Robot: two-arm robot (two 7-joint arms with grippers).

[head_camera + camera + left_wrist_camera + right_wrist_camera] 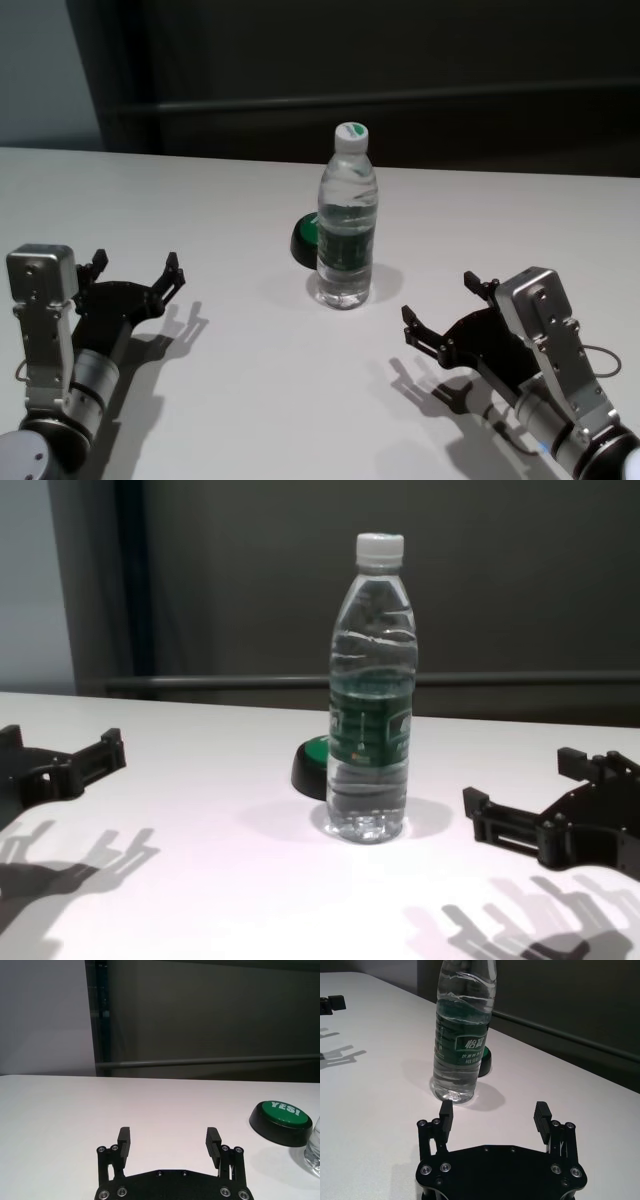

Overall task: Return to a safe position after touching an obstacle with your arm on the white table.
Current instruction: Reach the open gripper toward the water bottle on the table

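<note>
**On White Table: Both Claws Apart, Bottle Upright Between**

Low over the near right of the white table (pixel 230 400): right gripper (pixel 447 312), jaws spread wide, nothing between them, fingertips (pixel 446 1108) aimed toward the middle of the table. Clear of everything, casting a spiky shadow on the tabletop beneath.

Low over the near left: left gripper (pixel 135 268), likewise spread apart and holding nothing, fingers (pixel 124 1136) pointing toward the far edge.

Between the two, farther out on the table: tall clear water bottle (pixel 347 220), upright, white cap (pixel 351 135) screwed on, dark green label band around the middle, water inside. Apart from both grippers, nearer the right one.

Just behind the bottle, partly hidden by it in the head and chest views: low black puck (pixel 281 1121) with a green top reading "YES!".

Beyond the far table edge: dark wall (pixel 400 60) with a horizontal rail (pixel 210 1061).
</note>
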